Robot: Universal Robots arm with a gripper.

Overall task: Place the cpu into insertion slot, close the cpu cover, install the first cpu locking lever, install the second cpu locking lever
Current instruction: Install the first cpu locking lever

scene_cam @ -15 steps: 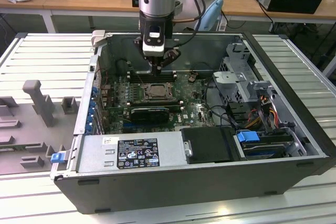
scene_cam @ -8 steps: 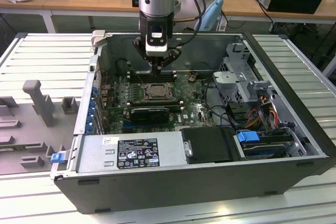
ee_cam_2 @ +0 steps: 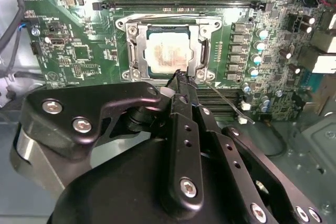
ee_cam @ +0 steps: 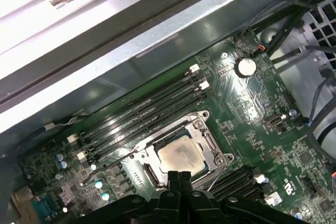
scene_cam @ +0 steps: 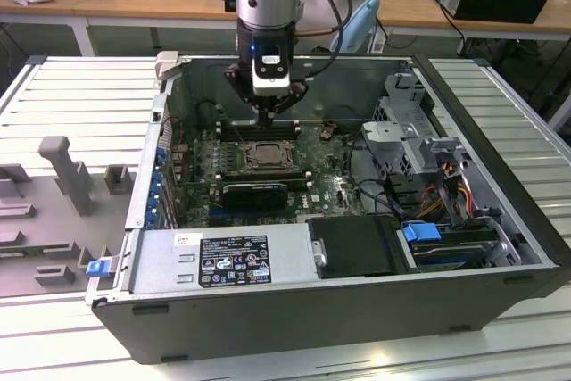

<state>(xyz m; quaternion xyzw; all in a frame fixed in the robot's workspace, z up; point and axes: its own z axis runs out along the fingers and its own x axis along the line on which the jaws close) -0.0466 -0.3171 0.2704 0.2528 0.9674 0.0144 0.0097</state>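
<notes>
Claw (ee_cam_2: 180, 76), pinched together, above cpu cover (ee_cam_2: 132, 51) framing the cpu (ee_cam_2: 167, 52).

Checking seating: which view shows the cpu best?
The second wrist view: the cpu lies square-on, framed by the cpu cover. The first wrist view shows it aslant; the exterior view, far off beneath the gripper.

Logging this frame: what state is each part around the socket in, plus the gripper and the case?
cpu: seated in the insertion slot, metal top up.
cpu cover: down, framing the cpu.
locking lever: standing up and leaning outward from the cover's corner, not latched.
gripper: shut, tips in the air above the cpu and its cover.
computer case: lying flat, side panel off, board exposed.
</notes>
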